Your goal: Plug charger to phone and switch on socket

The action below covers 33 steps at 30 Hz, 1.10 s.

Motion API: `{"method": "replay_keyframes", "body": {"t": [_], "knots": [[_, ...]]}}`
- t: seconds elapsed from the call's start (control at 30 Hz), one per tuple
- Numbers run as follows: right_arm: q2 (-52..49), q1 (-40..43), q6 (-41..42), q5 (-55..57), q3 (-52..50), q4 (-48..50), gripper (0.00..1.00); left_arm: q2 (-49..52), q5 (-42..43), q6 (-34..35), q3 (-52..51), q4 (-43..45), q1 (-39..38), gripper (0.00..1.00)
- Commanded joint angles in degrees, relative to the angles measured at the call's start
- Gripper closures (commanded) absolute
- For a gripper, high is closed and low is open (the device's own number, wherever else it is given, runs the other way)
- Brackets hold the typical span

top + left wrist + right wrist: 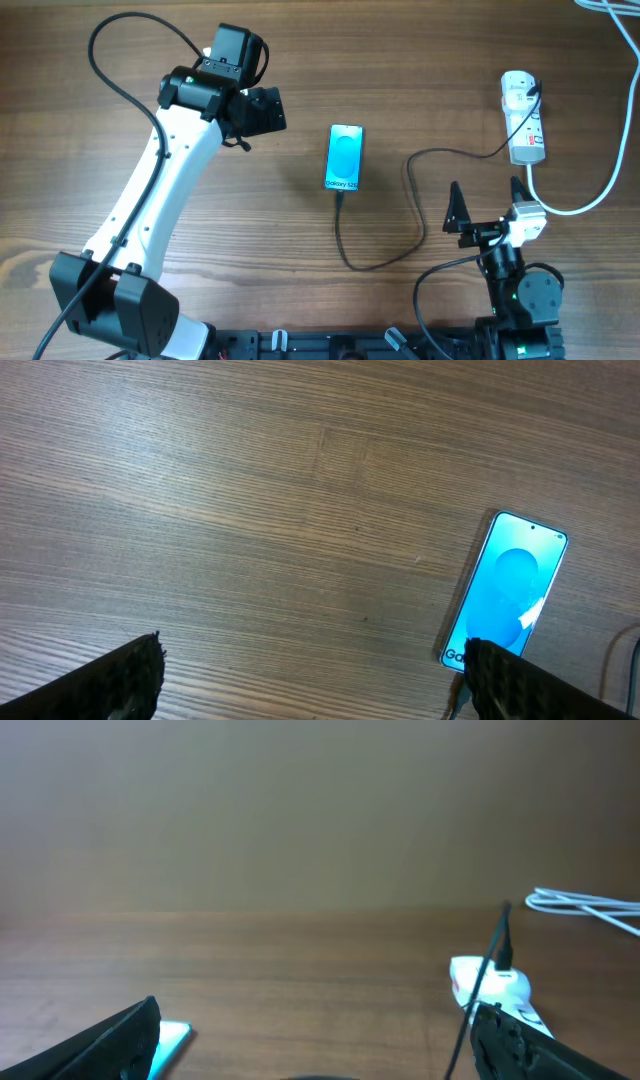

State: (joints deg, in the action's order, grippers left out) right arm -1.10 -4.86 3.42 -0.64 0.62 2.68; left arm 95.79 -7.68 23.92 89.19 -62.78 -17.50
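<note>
The phone [344,157] lies flat at the table's centre, teal screen up. The thin black charger cable [412,190] runs from the phone's near end, loops across the table, and reaches a plug in the white socket strip [523,118] at the far right. My left gripper [262,110] is open and empty, hovering left of the phone. In the left wrist view the phone [505,595] sits by the right finger of the gripper [312,645]. My right gripper [488,200] is open and empty, just short of the socket [490,982], which shows past the gripper [315,1015].
A thick white cord [600,190] curves from the socket's near end to the right edge and up. It also shows in the right wrist view [590,905]. The left arm's black cable [130,90] arcs over the far left.
</note>
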Motion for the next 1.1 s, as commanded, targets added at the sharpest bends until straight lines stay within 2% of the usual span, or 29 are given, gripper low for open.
{"method": "replay_keyframes", "body": {"t": [0.0,0.13,0.43,0.63,1.07], "knots": [[0.92,1.84,-3.93,-0.98,-0.35,-2.56,0.00,0.07,-0.76,0.52,-0.09,0.17,0.42,0.00],[0.92,2.05,-9.51,-0.72,-0.35,-2.69,0.00,0.07,-0.76,0.55,-0.09,0.17,0.42,0.00],[0.92,3.32,-6.71,-0.76,-0.35,-2.78,0.00,0.07,-0.76,0.52,-0.09,0.17,0.42,0.00],[0.92,1.62,-9.25,-1.14,-0.35,-2.64,0.00,0.07,-0.76,0.52,-0.09,0.17,0.42,0.00],[0.90,1.70,-9.27,-1.18,-0.33,-2.54,0.00,0.07,-0.76,0.52,-0.09,0.17,0.42,0.00]]}}
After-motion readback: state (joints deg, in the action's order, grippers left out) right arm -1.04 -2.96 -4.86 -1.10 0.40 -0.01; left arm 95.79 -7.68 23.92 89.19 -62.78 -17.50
